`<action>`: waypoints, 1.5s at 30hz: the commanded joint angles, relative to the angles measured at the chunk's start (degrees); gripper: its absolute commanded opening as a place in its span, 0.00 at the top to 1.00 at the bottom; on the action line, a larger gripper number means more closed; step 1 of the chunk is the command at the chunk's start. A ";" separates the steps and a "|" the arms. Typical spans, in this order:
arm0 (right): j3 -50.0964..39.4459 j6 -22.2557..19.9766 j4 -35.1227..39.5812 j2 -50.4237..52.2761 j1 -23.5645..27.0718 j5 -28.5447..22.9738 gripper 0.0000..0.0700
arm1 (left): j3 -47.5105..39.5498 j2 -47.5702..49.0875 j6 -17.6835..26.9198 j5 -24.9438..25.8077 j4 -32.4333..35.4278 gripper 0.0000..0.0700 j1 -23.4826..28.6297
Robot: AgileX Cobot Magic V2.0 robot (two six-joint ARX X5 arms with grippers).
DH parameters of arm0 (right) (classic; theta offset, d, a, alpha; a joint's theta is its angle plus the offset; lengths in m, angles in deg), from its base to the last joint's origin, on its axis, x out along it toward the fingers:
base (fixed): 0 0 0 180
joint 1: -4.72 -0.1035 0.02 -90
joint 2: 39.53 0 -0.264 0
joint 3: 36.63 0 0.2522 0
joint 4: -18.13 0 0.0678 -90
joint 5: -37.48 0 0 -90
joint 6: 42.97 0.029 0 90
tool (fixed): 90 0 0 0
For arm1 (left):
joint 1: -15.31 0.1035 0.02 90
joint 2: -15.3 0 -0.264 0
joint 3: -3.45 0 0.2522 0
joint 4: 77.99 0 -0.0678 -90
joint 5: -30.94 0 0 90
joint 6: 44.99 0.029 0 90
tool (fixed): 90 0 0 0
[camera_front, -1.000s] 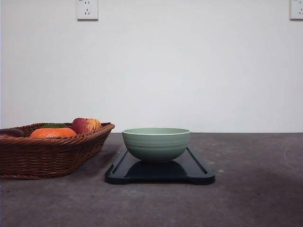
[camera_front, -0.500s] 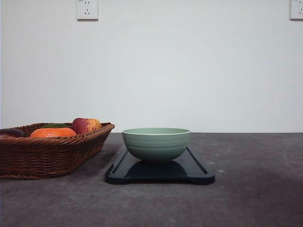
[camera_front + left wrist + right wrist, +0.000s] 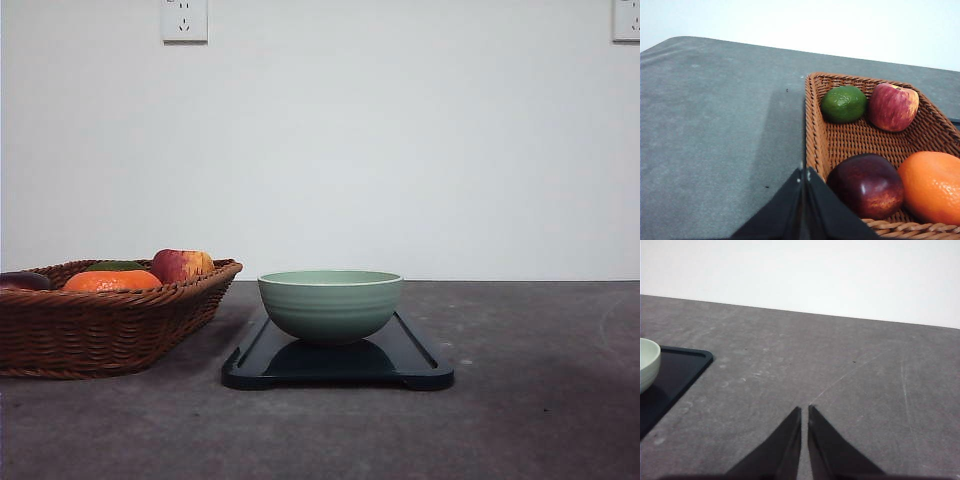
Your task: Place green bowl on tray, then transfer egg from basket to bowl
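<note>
Bowls: 1 – green bowl point(image 3: 331, 305), pale sage, glossy ceramic w/ faint horizontal ribs outside, round; sits upright mid-tray; inside hidden from the front.
Trays: 1 – tray point(image 3: 420, 362), dark navy-black plastic, flat rectangle, rounded corners, low raised rim; lies on the bench just right of the basket.
Baskets: 1 – basket point(image 3: 100, 325), brown woven wicker, shallow, sloping sides, braided rim; at the left of the bench, near the tray but not touching.
Fruit in basket: 4 counted in left wrist view – lime point(image 3: 843, 104), green, dimpled skin; apple point(image 3: 893, 106), red-yellow streaked; dark red fruit point(image 3: 865, 185), smooth & shiny; tangerine point(image 3: 931, 186), orange, pitted skin.
Egg: can't pick it out in any view.
Bench: 1 – bench point(image 3: 540, 420), grey, matte, mottled w/ light scuffs.
Wall sockets: 2 – left socket point(image 3: 184, 20), right socket point(image 3: 626, 20), white plates; no legible writing.
Left pincer point(image 3: 804, 172): black tips pressed together, nothing between them; at the basket's near rim, next to the dark red fruit.
Right pincer point(image 3: 804, 410): tips nearly closed w/ a thin slit, empty; over bare bench, well right of the tray.
</note>
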 commanded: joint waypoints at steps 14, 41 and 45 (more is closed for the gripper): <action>-0.24 0.61 0.63 -0.07 0.11 -0.20 0.98 | -1.07 0.07 0.76 0.02 -0.37 1.00 0.15; -0.24 0.61 0.63 -0.07 0.11 -0.20 0.98 | -1.07 0.07 0.76 0.02 -0.37 1.00 0.15; -0.24 0.61 0.63 -0.07 0.11 -0.20 0.98 | -1.07 0.07 0.75 0.02 -0.37 1.00 0.15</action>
